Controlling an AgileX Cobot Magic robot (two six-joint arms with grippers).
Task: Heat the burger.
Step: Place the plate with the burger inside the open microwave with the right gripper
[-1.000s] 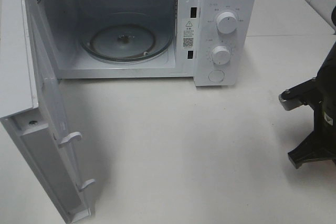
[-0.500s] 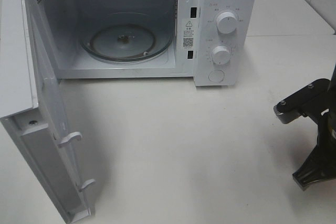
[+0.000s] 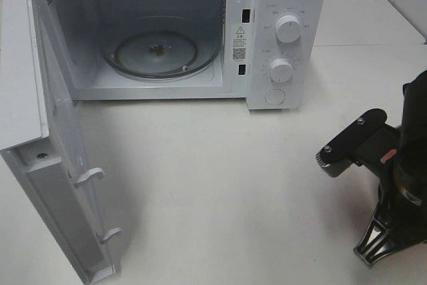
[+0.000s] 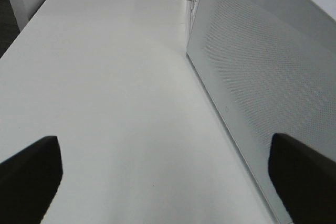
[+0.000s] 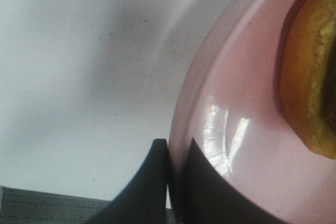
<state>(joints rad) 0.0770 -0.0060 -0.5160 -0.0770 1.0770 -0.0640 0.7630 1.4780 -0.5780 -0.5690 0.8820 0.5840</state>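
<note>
A: Largest first?

B: White surface (image 3: 233,185), carrying all. On its far part a white microwave (image 3: 293,5). Then the door (image 3: 40,131), swung wide open toward the left side of the high view.

A: Next in size?

B: Right arm (image 3: 407,191), dark, at the right edge of the high view, near the front and well apart from the microwave. After it the round glass turntable (image 3: 157,51), lying flat inside the open chamber.

A: And the food?

B: Pink plate (image 5: 236,129), glossy, seen only in the right wrist view. On it the burger (image 5: 310,77), showing only a golden-brown piece of bun at the border of that picture. Not possible to make out either of them in the high view.

A: Pincers?

B: Right pincer (image 5: 176,148) clamped together on the rim of the pink plate, one dark finger on each side of the rim. Left pincer (image 4: 165,177) spread wide apart, holding nothing, over the surface and just beside the outer face of the door.

A: Smallest?

B: Two round knobs (image 3: 288,29) on the front panel, one above the other, and a round button (image 3: 275,97) below them.
</note>
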